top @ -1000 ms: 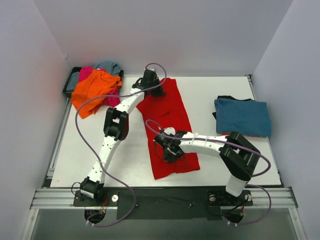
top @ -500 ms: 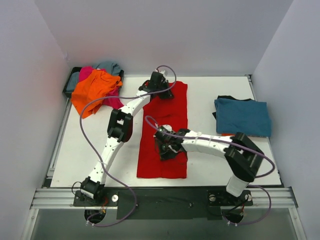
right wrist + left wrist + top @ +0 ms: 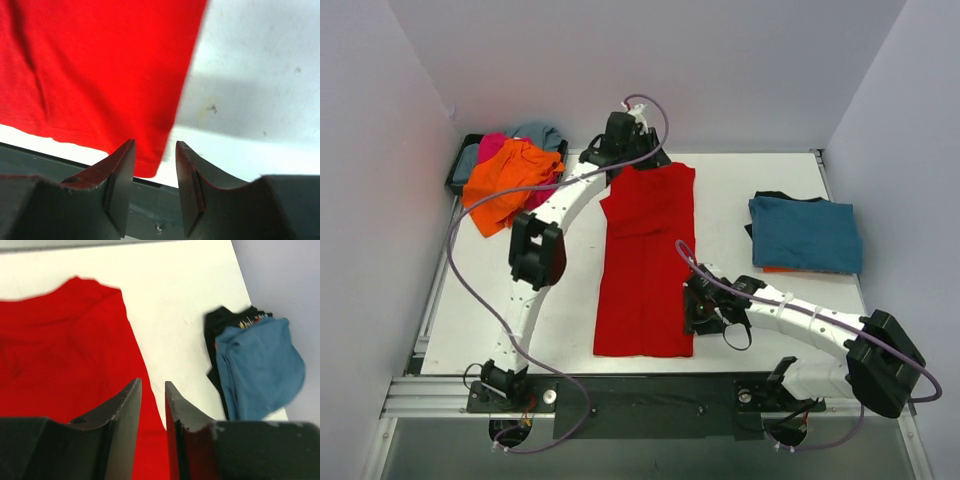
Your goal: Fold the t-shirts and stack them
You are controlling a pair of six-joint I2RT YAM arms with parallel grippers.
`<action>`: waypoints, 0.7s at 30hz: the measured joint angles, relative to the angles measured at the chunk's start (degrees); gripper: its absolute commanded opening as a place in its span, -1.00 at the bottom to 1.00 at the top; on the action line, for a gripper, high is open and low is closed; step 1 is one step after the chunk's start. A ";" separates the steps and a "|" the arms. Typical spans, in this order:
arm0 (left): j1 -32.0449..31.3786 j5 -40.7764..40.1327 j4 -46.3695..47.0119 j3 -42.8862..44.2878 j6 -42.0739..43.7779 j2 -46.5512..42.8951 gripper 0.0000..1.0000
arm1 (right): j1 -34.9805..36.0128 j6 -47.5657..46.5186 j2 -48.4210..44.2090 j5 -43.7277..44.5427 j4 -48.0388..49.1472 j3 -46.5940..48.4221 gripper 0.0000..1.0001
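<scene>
The bright red t-shirt (image 3: 646,262) lies flat as a long strip down the table's middle. It also shows in the left wrist view (image 3: 60,355) and the right wrist view (image 3: 100,70). My left gripper (image 3: 632,155) hovers over the shirt's far end, its jaws (image 3: 153,382) slightly apart and empty. My right gripper (image 3: 696,312) is beside the shirt's right edge near the front, open (image 3: 155,142) and empty above the shirt's near right corner. The folded teal blue t-shirt (image 3: 807,233) lies at the right, also seen in the left wrist view (image 3: 260,365).
A black bin (image 3: 453,178) at the far left holds a heap of orange (image 3: 510,180), magenta (image 3: 492,147) and grey-blue (image 3: 540,132) shirts. A black shirt (image 3: 775,196) lies under the teal one. A metal rail (image 3: 640,395) runs along the near table edge.
Both grippers have let go of the red shirt, which now lies straight. The left gripper pulled back toward the far edge. The right gripper moved right and nearer, off the cloth.
</scene>
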 measured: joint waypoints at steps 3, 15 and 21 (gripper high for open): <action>0.04 -0.28 -0.66 -11.56 0.76 -12.13 -0.10 | 0.15 1.86 -1.11 -1.31 -0.42 -3.45 -0.33; 0.31 -7.80 1.18 -80.32 -3.02 -62.31 -0.09 | 2.47 6.14 -1.27 -4.90 1.51 -8.90 -0.67; -0.72 -7.65 -4.55 -97.55 -6.51 -76.32 -0.03 | 3.45 8.20 -2.51 -5.25 2.36 -10.16 -0.82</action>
